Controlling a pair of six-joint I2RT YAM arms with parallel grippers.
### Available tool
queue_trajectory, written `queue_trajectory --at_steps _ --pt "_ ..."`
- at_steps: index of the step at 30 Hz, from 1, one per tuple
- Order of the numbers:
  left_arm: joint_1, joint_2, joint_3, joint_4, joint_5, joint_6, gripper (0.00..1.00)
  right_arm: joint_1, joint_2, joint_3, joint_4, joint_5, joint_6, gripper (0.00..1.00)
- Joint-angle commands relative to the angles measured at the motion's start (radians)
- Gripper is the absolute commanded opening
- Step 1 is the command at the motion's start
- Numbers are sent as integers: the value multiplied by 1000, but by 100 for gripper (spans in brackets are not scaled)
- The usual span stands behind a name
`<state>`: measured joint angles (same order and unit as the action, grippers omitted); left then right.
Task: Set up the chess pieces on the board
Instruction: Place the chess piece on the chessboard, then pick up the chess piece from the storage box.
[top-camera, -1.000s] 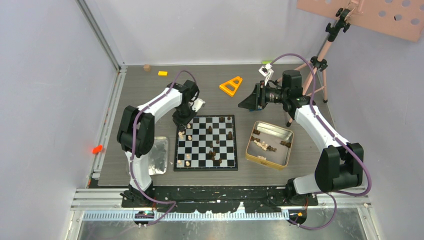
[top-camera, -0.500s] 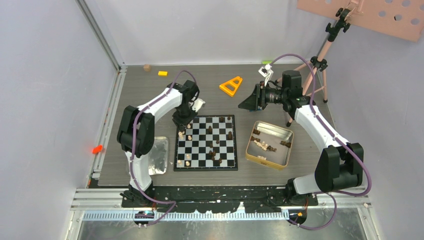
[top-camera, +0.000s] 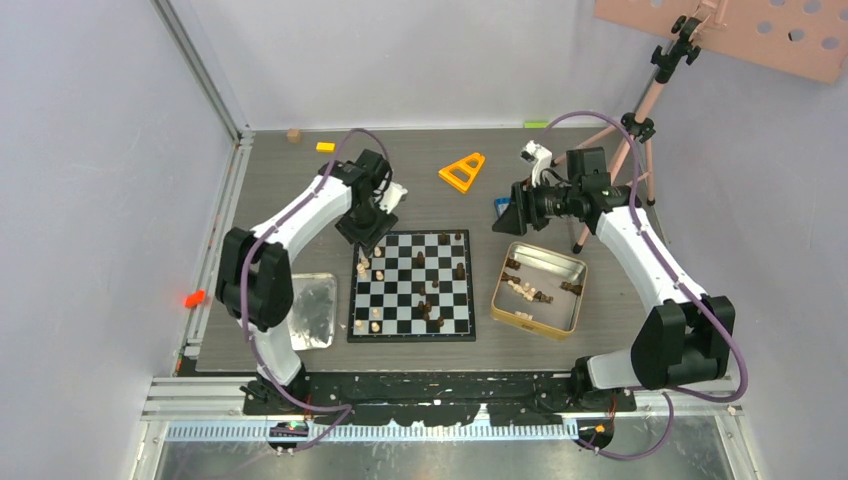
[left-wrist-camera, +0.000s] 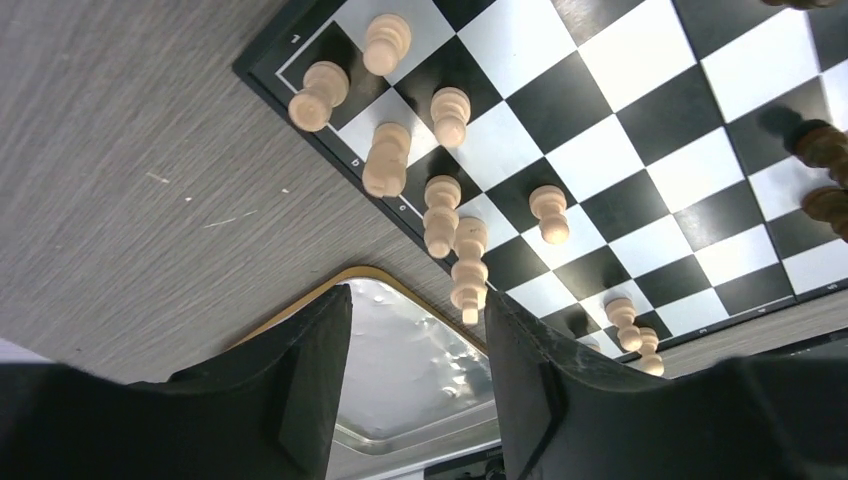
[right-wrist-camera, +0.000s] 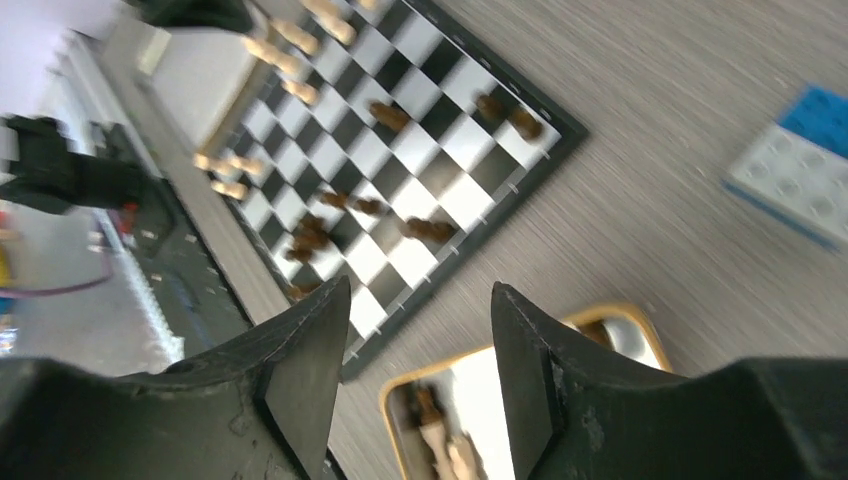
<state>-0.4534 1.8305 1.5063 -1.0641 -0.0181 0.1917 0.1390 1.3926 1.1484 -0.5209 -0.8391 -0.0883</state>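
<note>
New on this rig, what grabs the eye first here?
The checkered board sits dead centre, tan chess pieces clustered along its left side and dark ones scattered. A gold-rimmed tin right of it holds more pieces. The left end effector hangs open near the board's far-left corner.

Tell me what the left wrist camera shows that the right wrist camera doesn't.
Only left wrist: the left gripper, open and empty. Only right wrist: the right gripper, open too, the blue brick, and the tin with pieces inside. Both: the board, tan pieces along one edge, dark pieces, and the table. The tray is clear in the left view; a pale blur beside the board in the right view may be it.
</note>
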Motion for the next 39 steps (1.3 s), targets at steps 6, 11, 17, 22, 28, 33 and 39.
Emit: queue_trajectory --at_steps 6,11,17,22,28,33,39 --pt "-4 -228 -13 51 86 26 59 -19 -47 -36 -458 460 -392 62" --pt "-4 -301 -32 85 96 36 61 -19 -6 -102 -452 526 -421 62" --pt "-4 -320 -42 83 84 50 62 -2 71 -156 -366 567 -432 60" --pt "-4 -315 -48 83 86 49 62 31 122 -171 -320 576 -429 58" --pt "-4 -311 -51 82 81 50 63 73 156 -173 -283 579 -420 56" --pt "-4 -307 -52 80 79 50 62 98 176 -161 -277 588 -420 52" --pt "-4 -313 -62 82 76 55 63 102 201 -152 -271 595 -426 41"
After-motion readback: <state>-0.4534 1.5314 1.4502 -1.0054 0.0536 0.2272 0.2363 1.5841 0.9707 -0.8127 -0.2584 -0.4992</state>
